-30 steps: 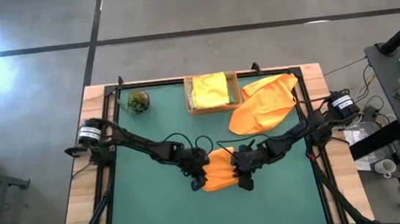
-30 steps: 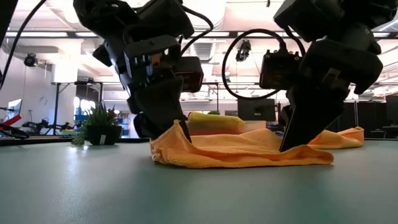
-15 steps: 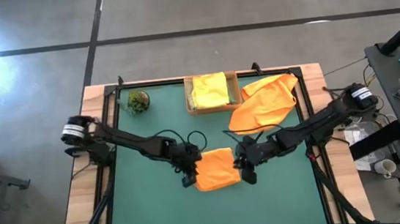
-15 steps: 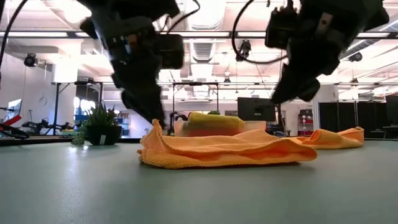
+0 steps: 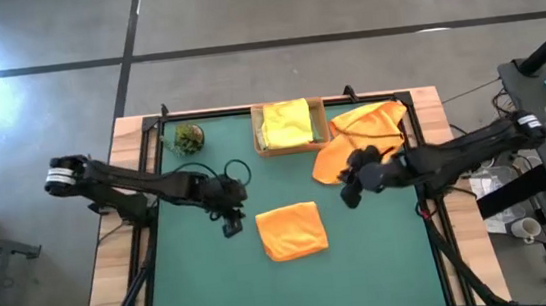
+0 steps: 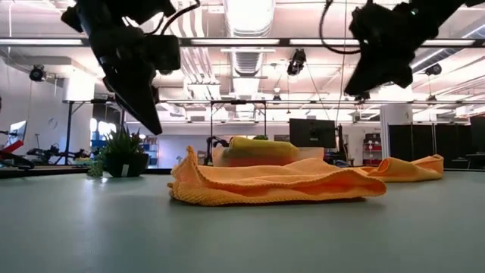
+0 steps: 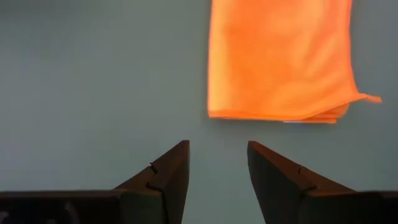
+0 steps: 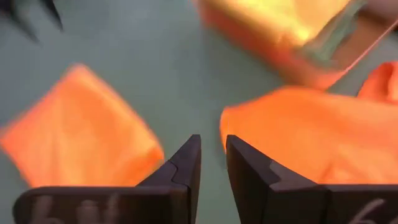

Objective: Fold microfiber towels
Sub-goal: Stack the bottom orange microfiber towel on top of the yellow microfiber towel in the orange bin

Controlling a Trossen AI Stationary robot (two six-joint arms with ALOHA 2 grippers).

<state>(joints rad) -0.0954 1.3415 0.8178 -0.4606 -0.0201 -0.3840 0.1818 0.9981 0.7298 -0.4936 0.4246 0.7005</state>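
Two end effectors are up off the worktop and neither has anything in its grip. Your left end effector [image 5: 231, 223] hangs above the green mat, its dark fingers [image 7: 163, 176] parted with bare mat showing through the gap, and it sits just to the left of the folded orange microfiber towel [image 5: 292, 231]. Your right end effector [image 5: 350, 194] hovers on the other side with a narrow slit between its fingers [image 8: 185, 163], nothing caught in there, poised by the near edge of the loose, unfolded orange microfiber towel [image 5: 360, 142].

That folded orange towel lies flat as a neat, roughly square pad near the middle of the green table mat [image 5: 206, 290], clear of both end effectors. The loose orange one sprawls crumpled at the mat's back right, touching the shallow tan cardboard tray [image 5: 259, 140], and a folded yellow microfiber towel [image 5: 286, 124] rests inside that tray. A small potted green plant [image 5: 188, 138] stands at the back left corner, well apart from the cloths.
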